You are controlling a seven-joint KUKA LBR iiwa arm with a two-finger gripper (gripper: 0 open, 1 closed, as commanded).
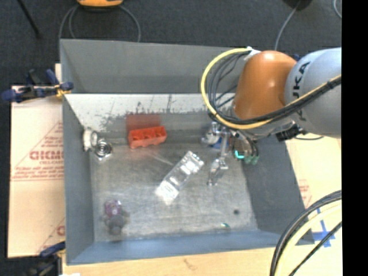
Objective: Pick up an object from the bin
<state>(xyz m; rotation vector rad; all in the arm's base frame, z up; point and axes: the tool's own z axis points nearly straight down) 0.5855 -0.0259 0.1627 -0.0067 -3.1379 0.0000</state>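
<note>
My gripper [216, 171] hangs low over the right half of the bin, under the arm's orange cover. Just to its left lies a clear plastic package [179, 177], slanted from upper right to lower left on the bin floor. The gripper stands beside the package's upper right end, and I see nothing held in it. A red block [146, 135] with holes along its top lies against the back wall, up and to the left of the gripper.
A white and silver round piece [96, 144] sits near the left wall. A small purple and grey thing [114, 214] lies in the front left corner. A tiny green scrap [225, 225] lies by the front wall.
</note>
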